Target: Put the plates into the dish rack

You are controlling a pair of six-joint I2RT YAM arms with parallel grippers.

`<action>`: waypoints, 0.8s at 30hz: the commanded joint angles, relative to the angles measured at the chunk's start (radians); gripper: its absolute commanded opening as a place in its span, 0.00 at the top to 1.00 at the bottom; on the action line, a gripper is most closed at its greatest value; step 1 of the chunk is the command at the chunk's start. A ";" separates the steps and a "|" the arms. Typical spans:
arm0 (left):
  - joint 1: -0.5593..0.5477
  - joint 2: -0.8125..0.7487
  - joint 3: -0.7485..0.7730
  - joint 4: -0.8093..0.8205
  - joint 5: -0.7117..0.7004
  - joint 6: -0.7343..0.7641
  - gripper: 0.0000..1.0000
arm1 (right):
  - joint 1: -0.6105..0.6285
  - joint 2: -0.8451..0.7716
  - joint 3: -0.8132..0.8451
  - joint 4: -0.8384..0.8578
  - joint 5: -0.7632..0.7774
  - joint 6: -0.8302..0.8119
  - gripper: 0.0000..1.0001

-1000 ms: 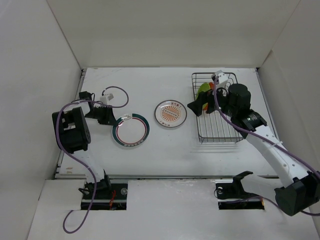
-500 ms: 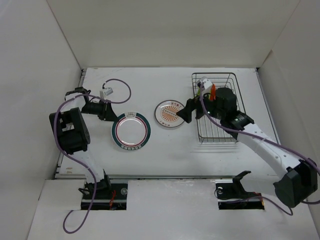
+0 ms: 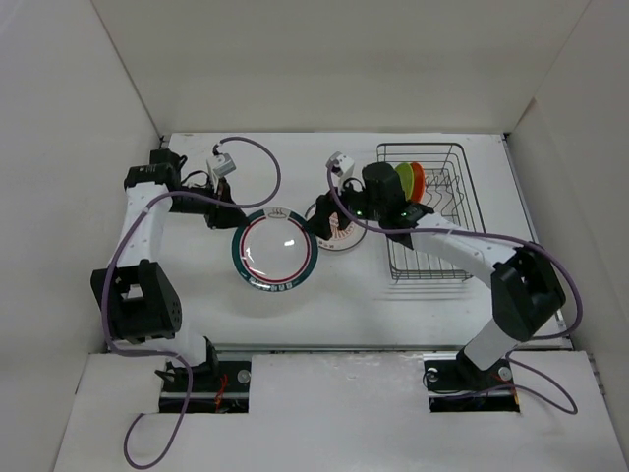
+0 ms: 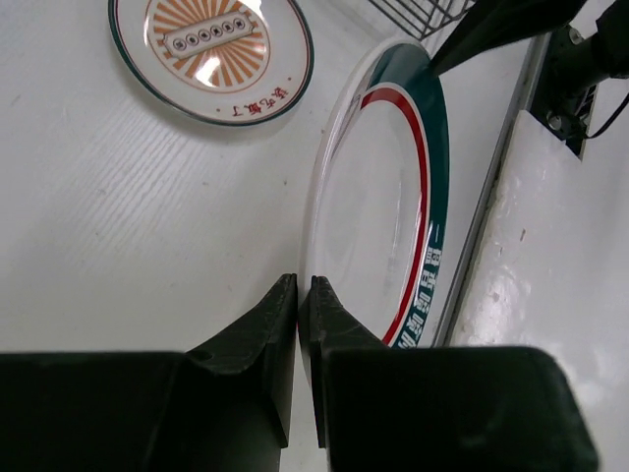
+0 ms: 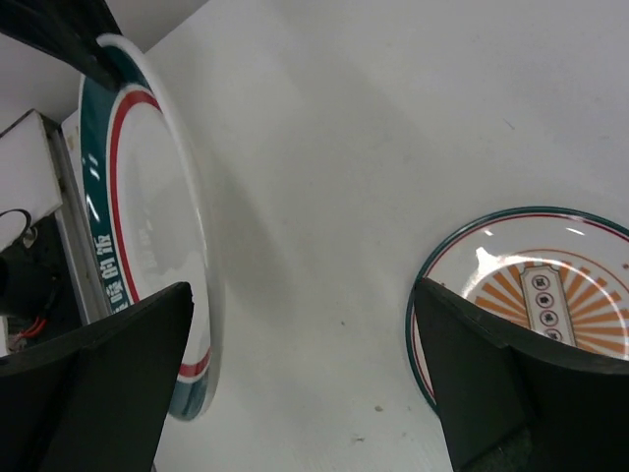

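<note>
Though pinched only at its thin rim by the left end effector (image 4: 298, 285), tipped steeply above the desk (image 3: 344, 295), judged the ringed plate (image 4: 393, 197) secure enough: stiff, glossy glazed ware, likely slick, brittle, moderate in weight. Favoured the rim as the hold. Found the right end effector (image 5: 303, 295) spread wide over the sunburst plate (image 4: 208, 44), flat on the desk. Noted the lime green plate (image 3: 404, 180) and orange plate (image 3: 417, 179) upright in the dish rack (image 3: 423, 147) — black wire, pronged.

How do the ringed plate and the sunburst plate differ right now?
The ringed plate has a plain white centre; the sunburst plate has an orange rayed one. The ringed plate is tilted up, its rim pinched between the left fingers; the sunburst plate lies flat on the table, ungripped. Both are round.
</note>
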 commanded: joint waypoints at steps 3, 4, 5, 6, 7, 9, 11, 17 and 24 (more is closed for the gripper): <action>-0.011 -0.063 0.085 -0.048 0.109 -0.050 1.00 | 0.049 0.051 0.060 0.135 -0.082 0.024 0.02; -0.011 -0.063 0.085 -0.048 0.109 -0.050 1.00 | 0.049 0.052 0.060 0.144 -0.106 0.033 0.02; -0.011 -0.063 0.094 -0.048 0.109 -0.061 1.00 | 0.049 0.061 0.060 0.164 -0.118 0.033 0.04; -0.011 -0.063 0.095 -0.048 0.109 -0.061 1.00 | 0.058 0.071 0.060 0.173 -0.129 0.045 0.04; -0.020 -0.063 0.105 -0.048 0.118 -0.061 1.00 | 0.058 0.071 0.049 0.182 -0.144 0.061 0.06; -0.020 -0.063 0.105 -0.048 0.118 -0.061 1.00 | 0.058 0.084 0.038 0.217 -0.183 0.076 0.11; -0.020 -0.063 0.116 -0.048 0.144 -0.061 1.00 | 0.058 0.107 0.038 0.241 -0.212 0.099 0.17; -0.020 -0.041 0.136 -0.048 0.181 -0.070 1.00 | 0.067 0.147 0.027 0.297 -0.263 0.145 0.76; -0.020 -0.032 0.122 0.060 0.112 -0.188 0.49 | 0.034 0.058 0.027 0.209 -0.136 0.145 1.00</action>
